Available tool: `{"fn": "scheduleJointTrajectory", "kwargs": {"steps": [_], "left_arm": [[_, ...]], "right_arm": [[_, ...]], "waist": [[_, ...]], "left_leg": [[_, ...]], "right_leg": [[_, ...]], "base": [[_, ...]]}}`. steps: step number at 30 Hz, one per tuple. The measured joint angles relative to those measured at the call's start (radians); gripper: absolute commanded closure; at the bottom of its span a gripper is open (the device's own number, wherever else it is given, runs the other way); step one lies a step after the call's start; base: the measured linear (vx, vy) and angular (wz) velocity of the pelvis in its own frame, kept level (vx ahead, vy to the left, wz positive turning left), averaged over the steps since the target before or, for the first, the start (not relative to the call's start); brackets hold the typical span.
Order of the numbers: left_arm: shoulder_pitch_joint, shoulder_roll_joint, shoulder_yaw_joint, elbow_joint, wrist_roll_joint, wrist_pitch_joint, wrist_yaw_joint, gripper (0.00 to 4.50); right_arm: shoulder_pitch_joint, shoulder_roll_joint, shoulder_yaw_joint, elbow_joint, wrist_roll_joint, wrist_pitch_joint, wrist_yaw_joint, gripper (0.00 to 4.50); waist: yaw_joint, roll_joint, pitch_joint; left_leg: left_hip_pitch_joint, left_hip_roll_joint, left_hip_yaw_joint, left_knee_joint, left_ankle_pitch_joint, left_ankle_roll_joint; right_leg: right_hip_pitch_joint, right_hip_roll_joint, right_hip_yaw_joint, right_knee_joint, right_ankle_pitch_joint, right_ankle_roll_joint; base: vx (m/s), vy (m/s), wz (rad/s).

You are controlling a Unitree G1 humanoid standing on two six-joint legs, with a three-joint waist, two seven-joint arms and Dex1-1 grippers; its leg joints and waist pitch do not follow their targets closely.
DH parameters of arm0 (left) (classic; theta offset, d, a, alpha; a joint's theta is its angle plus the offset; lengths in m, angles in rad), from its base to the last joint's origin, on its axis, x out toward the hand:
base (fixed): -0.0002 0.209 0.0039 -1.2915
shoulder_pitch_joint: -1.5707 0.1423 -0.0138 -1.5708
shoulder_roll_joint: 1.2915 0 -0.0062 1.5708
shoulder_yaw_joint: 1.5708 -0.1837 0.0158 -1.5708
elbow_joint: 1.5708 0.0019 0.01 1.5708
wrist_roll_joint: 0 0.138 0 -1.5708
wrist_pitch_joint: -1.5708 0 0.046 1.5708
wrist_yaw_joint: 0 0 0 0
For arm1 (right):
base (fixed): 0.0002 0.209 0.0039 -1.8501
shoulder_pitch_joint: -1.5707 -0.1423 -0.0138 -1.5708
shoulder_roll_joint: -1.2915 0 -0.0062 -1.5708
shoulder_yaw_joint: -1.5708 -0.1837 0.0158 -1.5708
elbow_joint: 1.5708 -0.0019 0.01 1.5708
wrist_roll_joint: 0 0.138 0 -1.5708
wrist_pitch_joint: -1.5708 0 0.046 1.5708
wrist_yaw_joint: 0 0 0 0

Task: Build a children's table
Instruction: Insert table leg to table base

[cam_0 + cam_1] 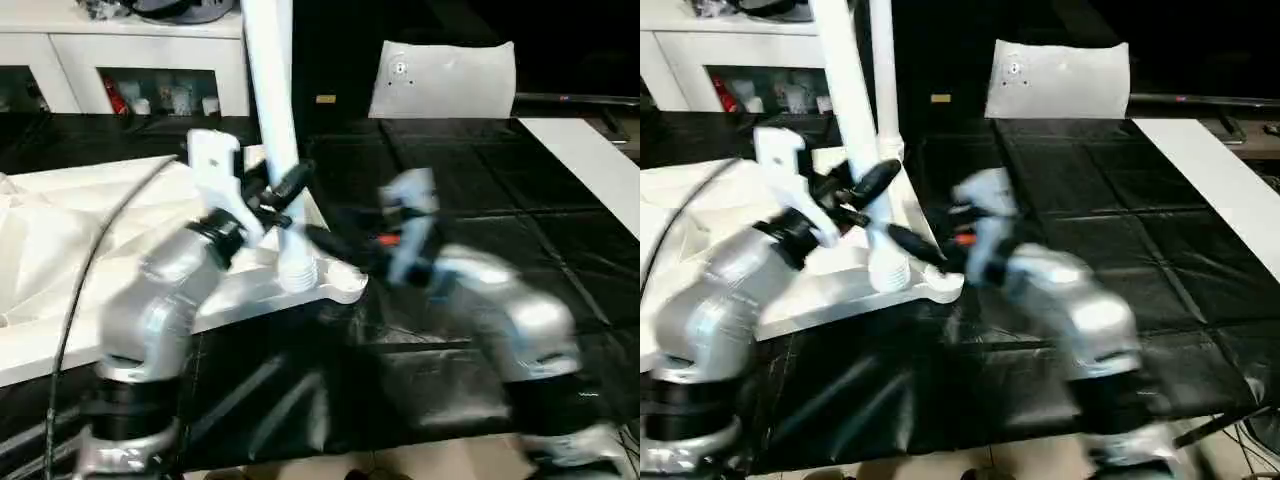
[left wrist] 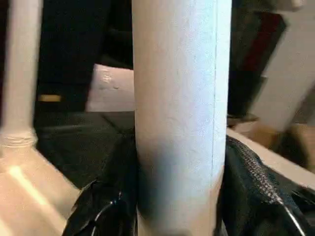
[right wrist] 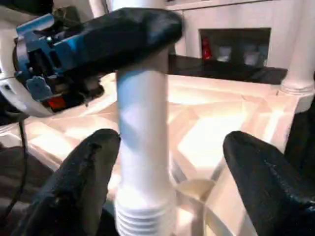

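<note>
Tabletop (image 1: 60,230) lies upside down on the surface. Left gripper (image 1: 280,195) clamps the upright leg (image 1: 275,110), threaded end just above the corner socket (image 3: 194,189); keep it plumb while lowering. Right gripper (image 3: 167,172) gapes, empty.

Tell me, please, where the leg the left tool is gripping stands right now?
The leg stands upright at the tabletop's near right corner socket, in the left tool.

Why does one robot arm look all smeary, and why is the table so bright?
Both eye views: the right arm is smeared by motion blur, while the left arm looks sharper. Right wrist view: light glares off the table top's ribbed underside, washing it out. Left wrist view: the held leg sits very close and looks soft.
</note>
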Motion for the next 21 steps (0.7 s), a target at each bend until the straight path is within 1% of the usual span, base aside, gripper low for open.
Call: {"fn": "scheduleJointTrajectory", "kwargs": {"steps": [2,3,7,10,14,18,21], "left_arm": [[-0.010,0.031,0.021,0.001,-0.052,0.039,-0.047,2.65],[-0.014,0.039,0.026,0.001,-0.063,0.048,-0.059,2.65],[-0.030,0.075,0.054,0.001,-0.173,0.099,-0.145,2.65],[-0.038,0.078,0.070,-0.005,-0.243,0.135,-0.184,2.65],[-0.039,0.082,0.095,-0.018,-0.355,0.192,-0.243,2.65],[-0.055,0.085,0.119,-0.023,-0.449,0.226,-0.278,2.65],[-0.059,0.102,0.122,-0.023,-0.480,0.244,-0.305,2.65]], "right_arm": [[0.000,-0.039,-0.004,-0.003,0.029,0.041,0.045,0.44],[0.000,-0.049,-0.004,-0.004,0.036,0.051,0.056,0.44],[0.002,-0.088,0.004,-0.037,0.079,0.097,0.119,0.44],[0.002,-0.090,0.006,-0.041,0.104,0.125,0.146,0.44],[0.002,-0.091,0.003,-0.063,0.167,0.174,0.173,0.44],[-0.008,-0.089,-0.034,-0.068,0.249,0.228,0.202,0.44],[-0.027,-0.090,-0.044,-0.075,0.277,0.247,0.212,0.44]], "waist": [[-0.002,0.000,0.000],[-0.002,0.000,0.000],[-0.001,0.000,0.000],[0.000,0.000,0.000],[0.001,0.000,0.000],[0.003,0.000,0.000],[0.003,0.000,0.000]], "left_leg": [[0.000,0.000,0.000,0.000,0.000,0.000],[0.000,0.000,0.000,0.000,0.000,0.000],[0.001,0.000,0.000,0.000,0.000,0.000],[0.001,0.000,0.000,0.000,0.000,0.000],[0.001,0.000,0.000,0.000,0.000,0.000],[0.003,0.000,0.000,0.001,0.000,0.000],[0.005,0.000,0.000,0.001,0.000,0.000]], "right_leg": [[0.000,0.001,0.000,0.000,0.000,-0.001],[0.000,0.001,0.000,0.000,0.000,-0.001],[0.000,0.001,0.000,0.000,0.000,-0.001],[0.001,0.000,0.000,0.000,0.001,-0.001],[0.001,0.001,0.000,0.000,0.001,-0.001],[0.003,0.000,0.000,0.000,0.001,-0.001],[0.005,0.000,0.000,0.000,0.001,-0.001]], "base": [[0.000,0.000,0.00],[0.000,0.000,0.00],[0.000,0.000,0.00],[0.000,0.000,0.00],[0.000,0.000,0.00],[0.000,0.000,0.00],[0.000,0.000,0.00]]}}
